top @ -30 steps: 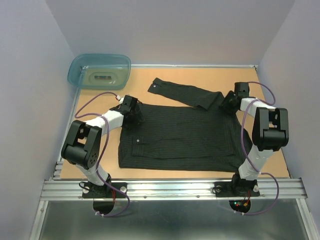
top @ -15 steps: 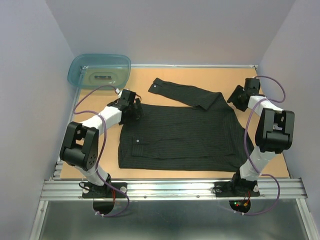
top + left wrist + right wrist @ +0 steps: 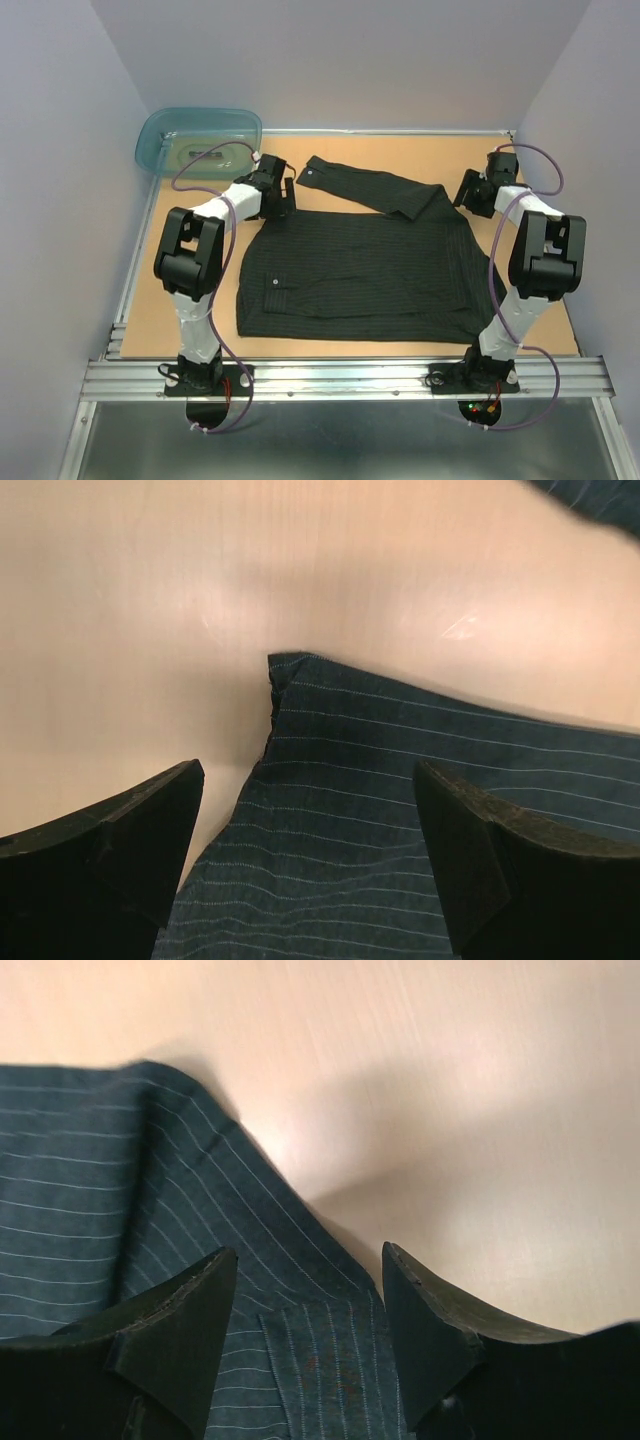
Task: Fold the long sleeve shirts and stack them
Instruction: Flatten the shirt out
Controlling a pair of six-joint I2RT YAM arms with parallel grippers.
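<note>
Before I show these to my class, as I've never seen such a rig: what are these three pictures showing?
Two robot arms stand at the near edge of a table, each ending in a two-finger pincer. The wide picture looks down from above and behind them. The two close-ups come from wrist cameras, so the dark wedges are each pincer's own fingers. On the table lies a dark pinstriped long sleeve shirt, spread out, one sleeve angled toward the teal plastic tub at the far left corner. The left pincer hovers at the shirt's far left corner, the right pincer at its far right corner. Both are open, holding nothing.
</note>
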